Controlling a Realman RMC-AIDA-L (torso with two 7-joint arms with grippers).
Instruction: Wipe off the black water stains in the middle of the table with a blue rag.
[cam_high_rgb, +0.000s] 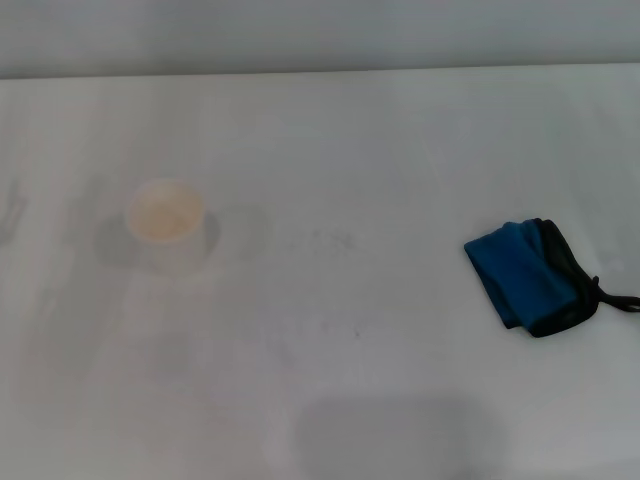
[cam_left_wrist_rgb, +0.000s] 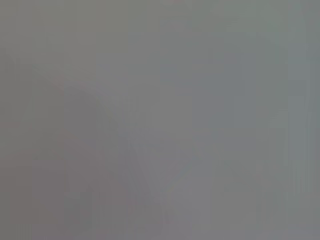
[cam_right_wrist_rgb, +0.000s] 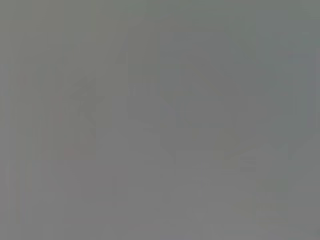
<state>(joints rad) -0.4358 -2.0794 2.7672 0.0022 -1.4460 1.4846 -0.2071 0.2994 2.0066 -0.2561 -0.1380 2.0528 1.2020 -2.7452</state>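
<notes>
The folded blue rag (cam_high_rgb: 520, 272) with a black edge lies on the white table (cam_high_rgb: 400, 150) at the right. No dark blotch shows in the middle of the table; only a few very faint specks (cam_high_rgb: 330, 240) can be made out there. Neither gripper nor arm shows in the head view. Both wrist views show only plain grey with nothing to make out.
A white paper cup (cam_high_rgb: 168, 226) stands upright at the left of the table. The table's far edge (cam_high_rgb: 320, 72) runs across the top of the head view. A soft grey shadow (cam_high_rgb: 395, 435) lies near the front edge.
</notes>
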